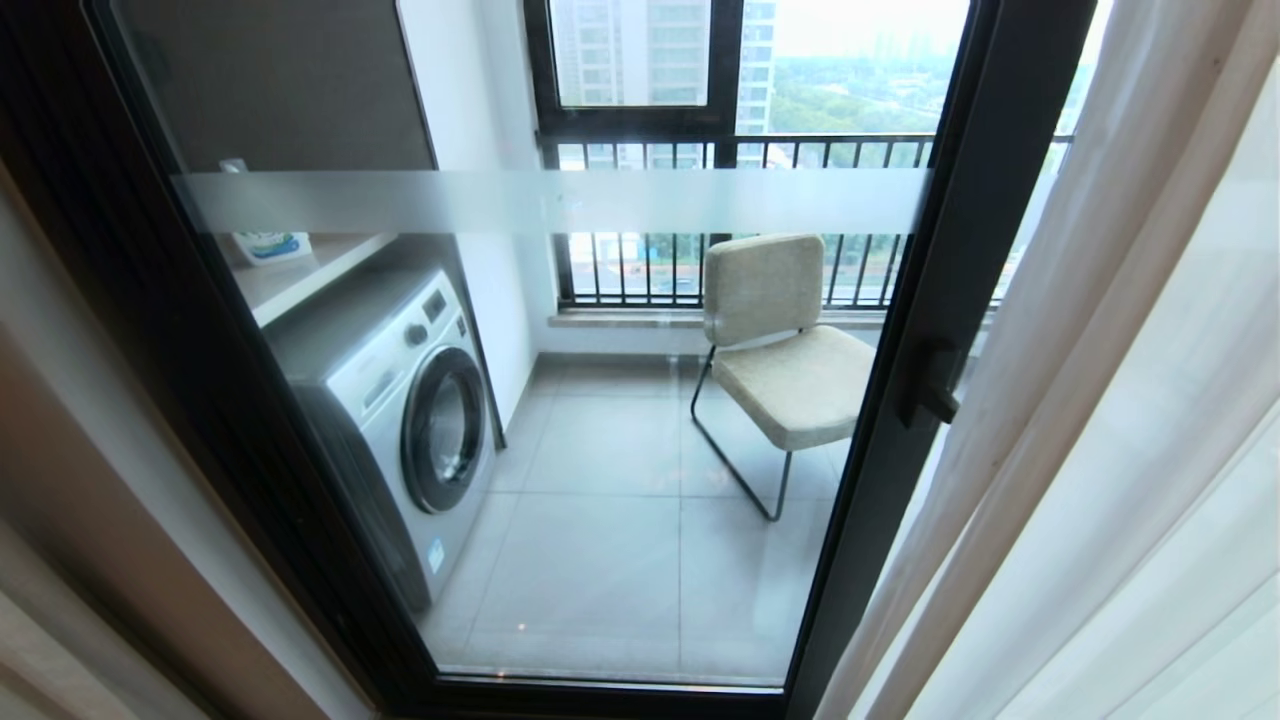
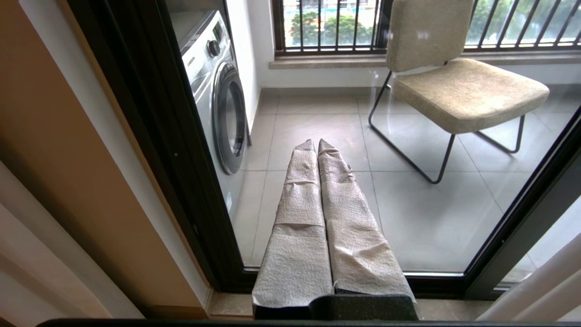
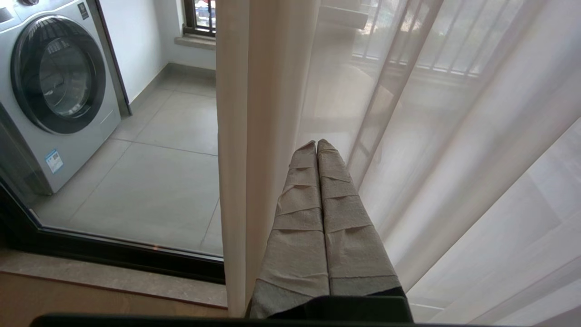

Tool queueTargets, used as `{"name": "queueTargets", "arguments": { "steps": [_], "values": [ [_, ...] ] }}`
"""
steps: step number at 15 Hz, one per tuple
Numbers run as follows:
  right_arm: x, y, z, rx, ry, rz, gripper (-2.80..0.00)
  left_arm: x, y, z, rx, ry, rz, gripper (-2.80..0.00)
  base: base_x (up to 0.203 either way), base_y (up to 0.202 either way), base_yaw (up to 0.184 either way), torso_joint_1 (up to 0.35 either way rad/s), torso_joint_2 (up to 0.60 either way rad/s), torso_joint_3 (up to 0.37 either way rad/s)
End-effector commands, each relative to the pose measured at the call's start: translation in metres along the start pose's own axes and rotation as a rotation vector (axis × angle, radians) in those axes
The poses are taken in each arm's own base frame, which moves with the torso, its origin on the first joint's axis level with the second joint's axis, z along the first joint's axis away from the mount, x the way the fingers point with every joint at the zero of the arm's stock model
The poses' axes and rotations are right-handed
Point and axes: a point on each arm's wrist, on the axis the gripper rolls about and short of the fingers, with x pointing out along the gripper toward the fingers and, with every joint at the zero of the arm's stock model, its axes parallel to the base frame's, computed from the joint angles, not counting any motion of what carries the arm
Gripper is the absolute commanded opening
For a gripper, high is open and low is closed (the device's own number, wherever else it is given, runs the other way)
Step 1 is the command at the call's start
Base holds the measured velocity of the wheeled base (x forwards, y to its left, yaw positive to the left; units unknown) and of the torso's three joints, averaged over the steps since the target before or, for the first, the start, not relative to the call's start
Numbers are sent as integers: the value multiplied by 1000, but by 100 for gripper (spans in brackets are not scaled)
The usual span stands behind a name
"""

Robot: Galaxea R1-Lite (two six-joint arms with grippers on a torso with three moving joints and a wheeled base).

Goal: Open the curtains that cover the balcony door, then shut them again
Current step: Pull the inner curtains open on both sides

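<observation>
Curtains [image 3: 254, 113] hang vertically just ahead of my right claw [image 3: 317, 143], pinched empty; my left claw [image 2: 317, 141], likewise closed, faces bare balcony door [image 2: 317, 204].

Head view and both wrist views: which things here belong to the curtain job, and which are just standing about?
Job:
- curtains, drawn to the robot's right
- balcony door, glass uncovered
- left gripper, shut, empty, facing the glass
- right gripper, shut, empty, by the curtain edge

Standing about:
- washing machine
- chair
- shelf with a container
- railing
</observation>
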Motion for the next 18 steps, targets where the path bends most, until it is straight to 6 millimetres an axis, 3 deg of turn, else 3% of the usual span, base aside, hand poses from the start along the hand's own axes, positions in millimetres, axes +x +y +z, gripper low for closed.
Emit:
{"name": "queueTargets", "arguments": {
  "steps": [1,15,18],
  "values": [
    [0,0,0,-1,-1,1,-280,0,0,0,0,0,1,-280,0,0,0,0,0,0],
    [0,0,1,-51,-6,3,-280,0,0,0,0,0,1,-280,0,0,0,0,0,0],
    [-5,-1,14,-67,-46,16,-280,0,0,0,0,0,1,-280,0,0,0,0,0,0]
  ]
}}
